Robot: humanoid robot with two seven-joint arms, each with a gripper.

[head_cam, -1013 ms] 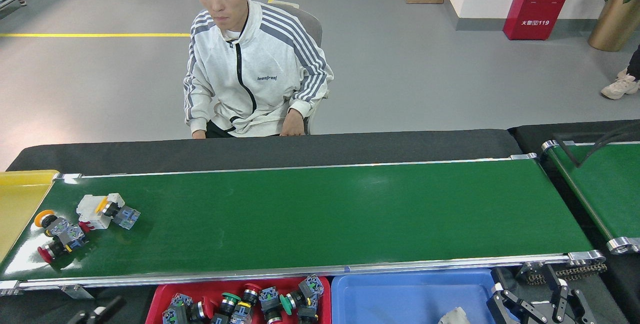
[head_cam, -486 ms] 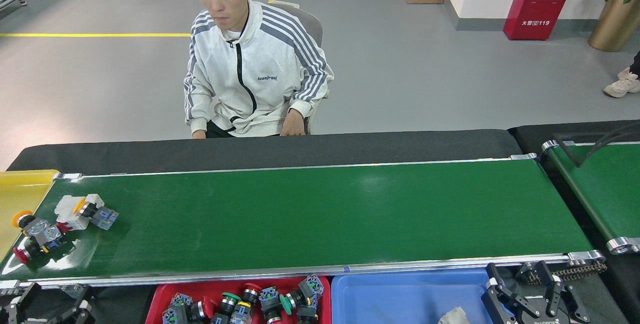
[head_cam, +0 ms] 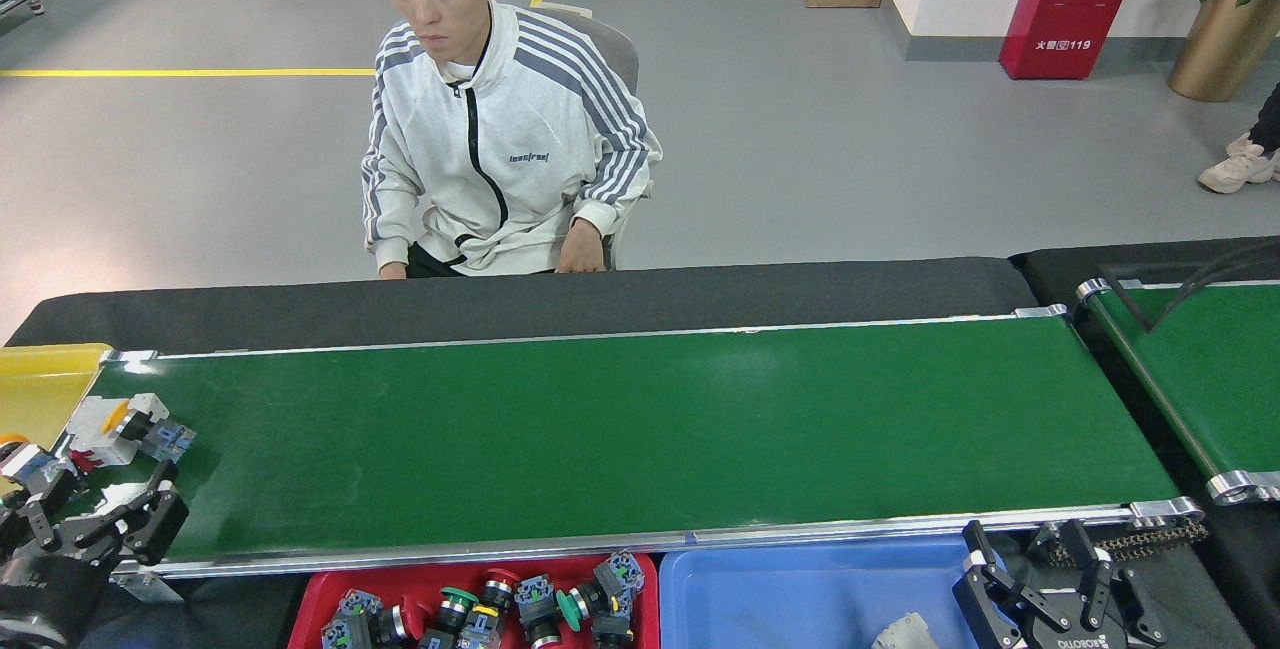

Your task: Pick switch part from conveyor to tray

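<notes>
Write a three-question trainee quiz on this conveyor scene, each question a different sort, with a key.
1. True or false: the left gripper is over the conveyor's left end, beside the white switch part.
2. Which tray holds a pile of switch parts? A) red tray B) blue tray C) yellow bin
3. Fill in: the right gripper is open, at the near side of the belt by the ____ tray.

Key: 1 true; 2 A; 3 blue.

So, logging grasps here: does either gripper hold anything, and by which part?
Nothing held: left gripper open over the conveyor, right gripper open and empty.
</notes>
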